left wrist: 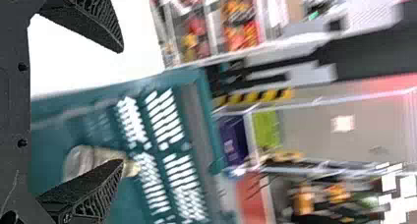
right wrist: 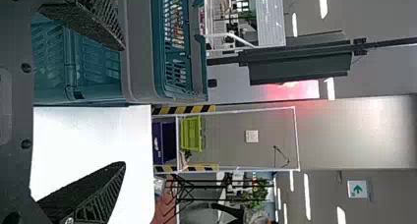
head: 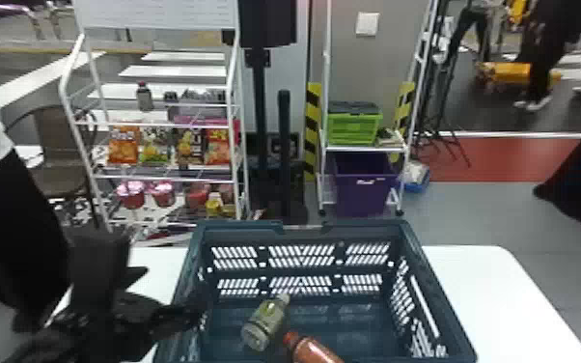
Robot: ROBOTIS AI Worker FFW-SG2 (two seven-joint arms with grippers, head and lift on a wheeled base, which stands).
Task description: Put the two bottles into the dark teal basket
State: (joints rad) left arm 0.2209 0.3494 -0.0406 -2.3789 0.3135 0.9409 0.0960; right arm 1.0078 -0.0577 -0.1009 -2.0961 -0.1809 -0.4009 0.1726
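i see the pale bottle (head: 263,324) and the red bottle (head: 314,352) lying in the basket (head: 246,227), so i'd call the placing done. my left claw (left wrist: 122,106) is spread, pinching nothing, near the basket's left wall; my right claw (right wrist: 124,106) is spread and empty too, beside the basket. all i'd have left is easing the left claw clear
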